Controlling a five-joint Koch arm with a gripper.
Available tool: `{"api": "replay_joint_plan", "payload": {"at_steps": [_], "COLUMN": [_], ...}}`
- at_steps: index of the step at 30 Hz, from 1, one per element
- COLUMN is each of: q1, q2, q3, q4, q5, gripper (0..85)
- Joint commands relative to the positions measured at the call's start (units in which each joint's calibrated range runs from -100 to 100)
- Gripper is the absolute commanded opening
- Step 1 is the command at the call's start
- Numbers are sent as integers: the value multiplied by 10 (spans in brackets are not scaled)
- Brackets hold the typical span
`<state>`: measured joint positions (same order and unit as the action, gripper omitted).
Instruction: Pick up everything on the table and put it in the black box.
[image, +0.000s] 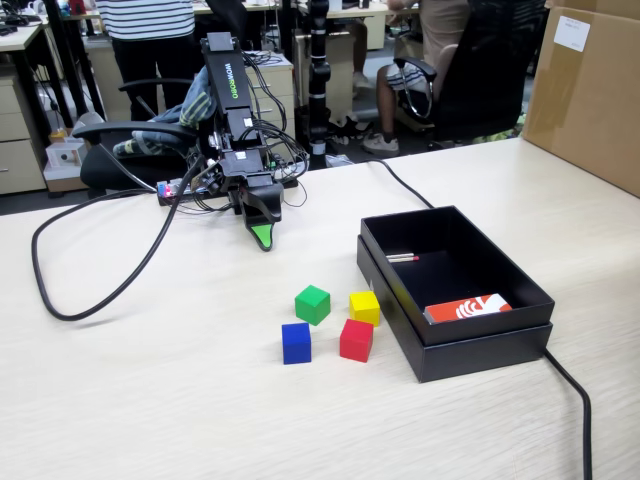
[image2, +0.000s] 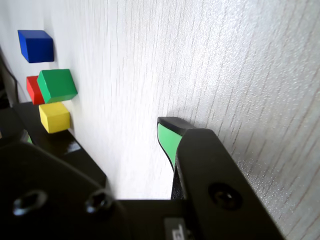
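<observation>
Black box long axis runs near-right to far-left | 4 cubes outside | jaws: can't tell

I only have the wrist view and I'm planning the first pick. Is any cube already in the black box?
Observer: No. In the fixed view the black box holds only a red-and-white card and a thin stick.
Operator: Which side of the cubes is the box on?
Observer: To their right in the fixed view. The yellow cube and red cube are nearest it.
Operator: Where is the tool?
Observer: The tool points down at bare table behind the green cube. I cannot tell whether it is open.
</observation>
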<state>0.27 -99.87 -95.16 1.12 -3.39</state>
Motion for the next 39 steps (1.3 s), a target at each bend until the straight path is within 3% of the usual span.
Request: {"api": "replay_joint_plan", "payload": {"at_steps": [1, 3, 5, 34, 39], "q1": [0, 2, 32, 36, 34], "q2": [-1, -1, -1, -1, 29], "q3": [-14, -16, -16, -8, 170], "q4": [-23, -14, -13, -13, -198], "q5": [-4, 5, 35, 39, 44], "gripper": [492, 492, 492, 477, 476]}}
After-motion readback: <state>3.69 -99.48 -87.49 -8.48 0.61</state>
